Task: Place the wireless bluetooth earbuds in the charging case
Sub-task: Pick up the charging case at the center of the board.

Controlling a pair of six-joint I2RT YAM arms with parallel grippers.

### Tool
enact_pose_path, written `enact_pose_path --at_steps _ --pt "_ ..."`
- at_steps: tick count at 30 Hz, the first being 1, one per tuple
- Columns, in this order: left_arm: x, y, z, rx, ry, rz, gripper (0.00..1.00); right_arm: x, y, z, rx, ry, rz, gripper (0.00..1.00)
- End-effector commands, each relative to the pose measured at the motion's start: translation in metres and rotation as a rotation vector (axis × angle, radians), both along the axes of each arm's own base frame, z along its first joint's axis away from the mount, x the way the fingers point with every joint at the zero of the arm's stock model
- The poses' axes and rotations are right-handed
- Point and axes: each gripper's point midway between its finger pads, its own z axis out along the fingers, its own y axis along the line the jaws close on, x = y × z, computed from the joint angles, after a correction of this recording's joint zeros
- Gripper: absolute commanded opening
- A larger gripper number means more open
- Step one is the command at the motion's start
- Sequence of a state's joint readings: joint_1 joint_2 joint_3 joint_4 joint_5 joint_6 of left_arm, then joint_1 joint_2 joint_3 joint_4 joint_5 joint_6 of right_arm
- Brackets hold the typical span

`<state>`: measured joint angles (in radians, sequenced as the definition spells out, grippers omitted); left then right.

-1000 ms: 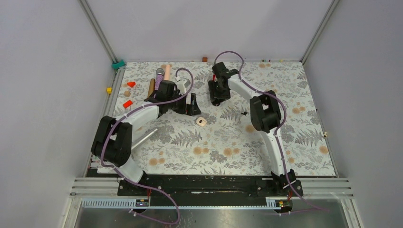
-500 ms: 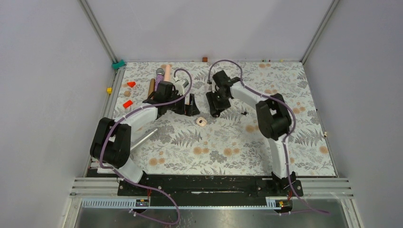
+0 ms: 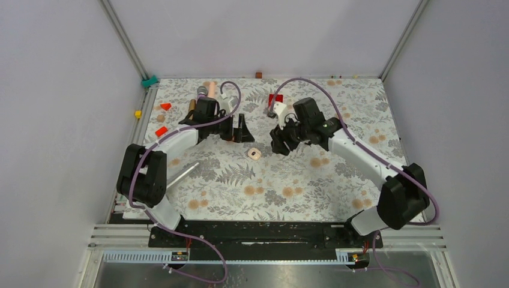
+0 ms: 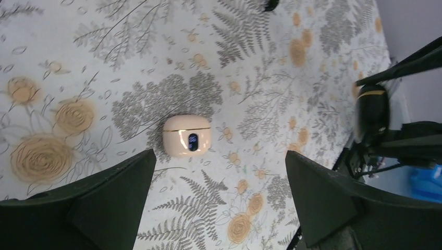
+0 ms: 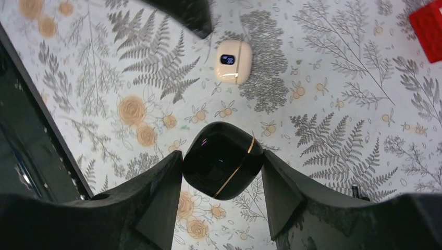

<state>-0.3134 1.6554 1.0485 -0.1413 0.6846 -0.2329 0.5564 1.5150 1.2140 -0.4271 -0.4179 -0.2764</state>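
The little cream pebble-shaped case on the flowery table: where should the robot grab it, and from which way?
Probably from straight above, pinching the small cream pebble-shaped charging case across its two rounded side edges. It lies flat and low on the floral table, display up, so only the sides offer a hold. The open left gripper hangs above it.
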Motion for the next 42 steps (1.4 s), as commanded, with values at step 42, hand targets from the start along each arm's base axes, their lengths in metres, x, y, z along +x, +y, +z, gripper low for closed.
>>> enact_pose_path --at_steps 42 --pt "-0.083 -0.1 0.052 -0.264 0.098 -0.511 0.72 -0.04 0.018 0.011 -0.16 -0.577 0.405 0.59"
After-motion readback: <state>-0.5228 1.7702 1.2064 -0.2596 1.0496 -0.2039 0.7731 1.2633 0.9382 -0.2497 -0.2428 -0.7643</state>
